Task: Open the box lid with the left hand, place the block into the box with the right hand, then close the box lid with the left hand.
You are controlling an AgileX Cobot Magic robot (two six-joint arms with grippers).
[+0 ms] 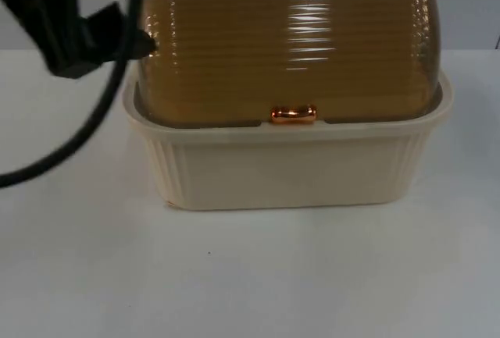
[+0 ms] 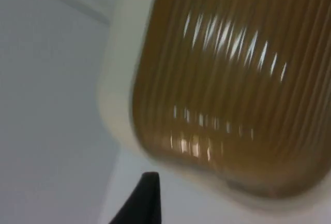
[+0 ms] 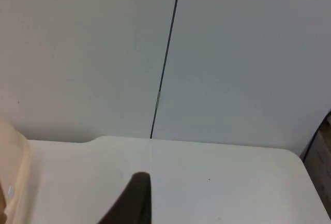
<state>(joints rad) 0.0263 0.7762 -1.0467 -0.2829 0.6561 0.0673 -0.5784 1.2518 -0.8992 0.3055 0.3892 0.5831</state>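
We see the cream box (image 1: pixel 289 170) standing on the white bench (image 1: pixel 250 275), its ribbed amber lid (image 1: pixel 289 41) down and the small copper handle (image 1: pixel 293 114) at the lid's front edge. The left end effector (image 1: pixel 141 41) sits against the lid's left side, and we cannot tell how its fingers stand; its wrist view shows the lid close below a black fingertip (image 2: pixel 145 198). The right end effector (image 3: pixel 134 198) waits over bare bench beside the box's edge, facing the grey partition wall (image 3: pixel 232 53), and its state is likewise unclear

The top of the brown lid (image 1: pixel 285 41) runs off the picture's edge. Its ribs hide what is inside the cream box (image 1: pixel 285 170). The left gripper (image 1: pixel 141 41) is partly cut off.
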